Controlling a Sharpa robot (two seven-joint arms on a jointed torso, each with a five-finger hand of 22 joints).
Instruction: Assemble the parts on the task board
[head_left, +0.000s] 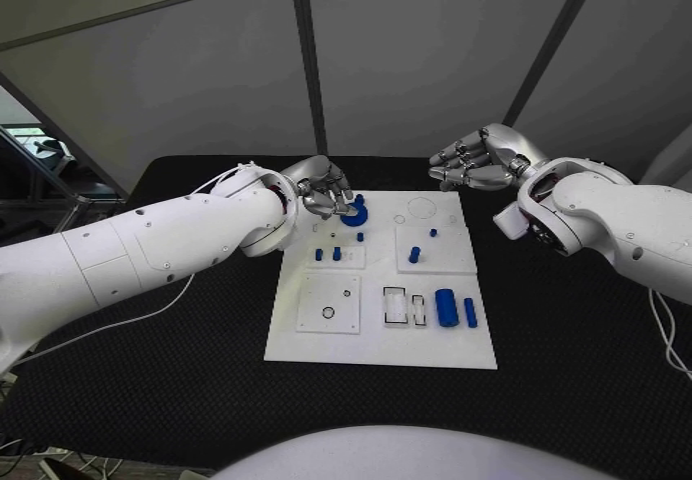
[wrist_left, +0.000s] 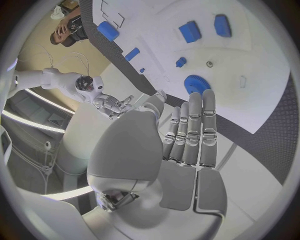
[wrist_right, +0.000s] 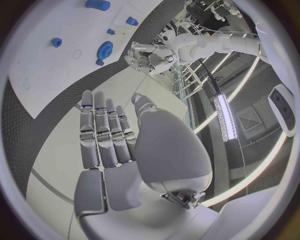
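Observation:
The white task board (head_left: 378, 342) lies in the middle of the black table. A blue gear (head_left: 355, 211) sits at its far left corner. My left hand (head_left: 325, 190) hovers at that corner with its fingers half curled, fingertips close to the gear (wrist_left: 197, 83) and holding nothing. My right hand (head_left: 483, 160) hangs above the table behind the board's far right corner, fingers straight and empty (wrist_right: 106, 135). Small blue pegs (head_left: 338, 254) stand in the board's middle, and a blue cylinder (head_left: 446, 307) and a blue bar (head_left: 470, 312) lie at its near right.
Empty rectangular slots (head_left: 394, 305) are beside the cylinder, and a round outline (head_left: 421, 208) is near the gear. Black table (head_left: 577, 340) surrounds the board on all sides. A white cable (head_left: 130, 318) runs across the table under my left arm.

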